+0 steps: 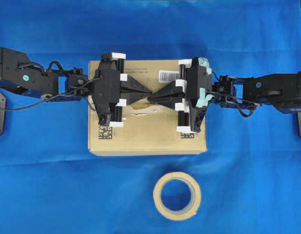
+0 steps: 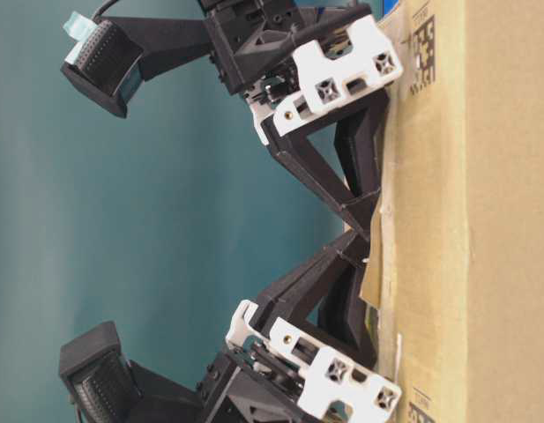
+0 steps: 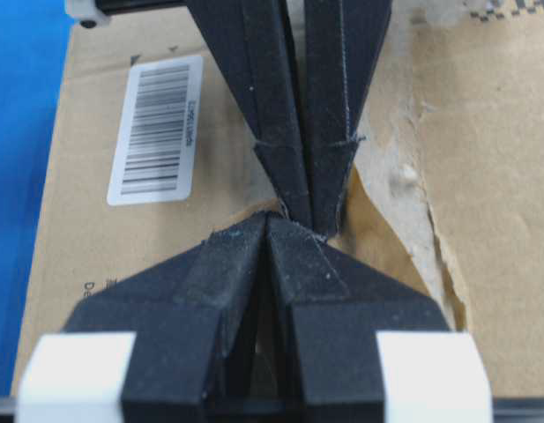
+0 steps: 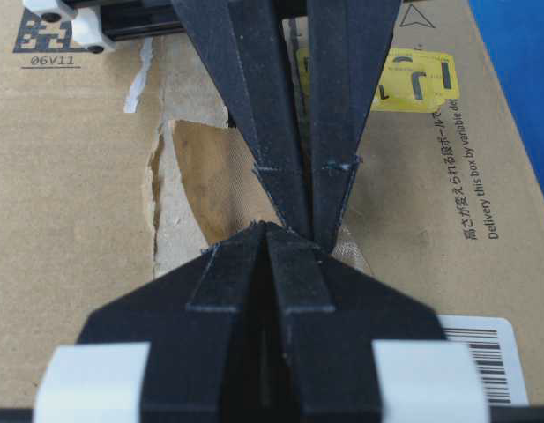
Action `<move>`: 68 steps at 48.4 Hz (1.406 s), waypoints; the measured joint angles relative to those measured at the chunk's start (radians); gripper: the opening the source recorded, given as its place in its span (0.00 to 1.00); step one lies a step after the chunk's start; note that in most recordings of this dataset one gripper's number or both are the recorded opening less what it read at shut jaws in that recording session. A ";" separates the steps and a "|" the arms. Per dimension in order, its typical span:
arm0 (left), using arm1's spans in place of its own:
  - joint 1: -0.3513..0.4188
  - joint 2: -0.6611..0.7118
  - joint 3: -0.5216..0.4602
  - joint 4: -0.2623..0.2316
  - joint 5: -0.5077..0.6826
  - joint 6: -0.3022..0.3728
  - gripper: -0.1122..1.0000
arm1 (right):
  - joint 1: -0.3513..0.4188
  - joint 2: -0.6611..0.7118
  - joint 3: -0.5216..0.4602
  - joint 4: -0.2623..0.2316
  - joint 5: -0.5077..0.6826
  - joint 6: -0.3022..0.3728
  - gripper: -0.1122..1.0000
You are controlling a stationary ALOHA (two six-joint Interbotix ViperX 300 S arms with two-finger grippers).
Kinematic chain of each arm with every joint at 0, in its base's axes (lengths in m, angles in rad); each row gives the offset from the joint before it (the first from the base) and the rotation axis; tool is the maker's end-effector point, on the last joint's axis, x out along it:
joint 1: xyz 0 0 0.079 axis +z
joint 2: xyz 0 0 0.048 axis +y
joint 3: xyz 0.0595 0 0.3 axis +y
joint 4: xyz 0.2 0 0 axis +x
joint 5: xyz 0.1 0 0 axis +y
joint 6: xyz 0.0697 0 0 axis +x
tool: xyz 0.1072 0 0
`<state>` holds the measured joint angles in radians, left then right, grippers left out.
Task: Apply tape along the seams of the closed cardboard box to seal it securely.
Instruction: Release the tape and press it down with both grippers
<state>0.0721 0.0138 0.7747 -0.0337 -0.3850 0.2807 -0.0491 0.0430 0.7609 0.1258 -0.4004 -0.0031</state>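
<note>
The brown cardboard box [image 1: 145,139] lies flat on blue cloth. Over its middle my left gripper [image 1: 148,93] and right gripper [image 1: 150,99] meet tip to tip, both shut. Under the tips sits the tan-brown tape [image 4: 210,172], next to pale torn residue. In the table-level view one edge of the tape [image 2: 375,275] curls up off the box top. I cannot tell if either gripper pinches it or only touches it. The torn edge of the cardboard's surface paper runs as a jagged dark line just in front of the tips. In the left wrist view the tape [image 3: 377,238] shows right of my left gripper [image 3: 270,220].
A beige tape roll [image 1: 157,196] lies on the cloth in front of the box. The box top carries a white barcode label [image 1: 169,75], a yellow sticker [image 4: 421,79] and two black matrix codes [image 1: 104,132]. Both arms reach in from the sides.
</note>
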 measured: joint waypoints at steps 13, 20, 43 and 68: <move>0.008 0.011 0.032 -0.002 -0.020 -0.029 0.10 | 0.000 0.000 0.002 0.000 0.002 -0.002 0.10; 0.008 0.003 0.066 -0.002 -0.040 -0.038 0.10 | 0.000 0.000 0.003 0.000 0.002 -0.002 0.10; -0.002 -0.057 0.198 -0.006 -0.141 -0.107 0.10 | 0.000 0.000 0.011 0.000 0.003 -0.002 0.10; -0.086 -0.028 0.084 -0.003 -0.156 -0.074 0.10 | -0.011 -0.002 -0.017 0.000 0.000 -0.003 0.10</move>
<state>-0.0138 -0.0138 0.8590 -0.0368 -0.5415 0.2071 -0.0598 0.0414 0.7440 0.1258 -0.4004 -0.0061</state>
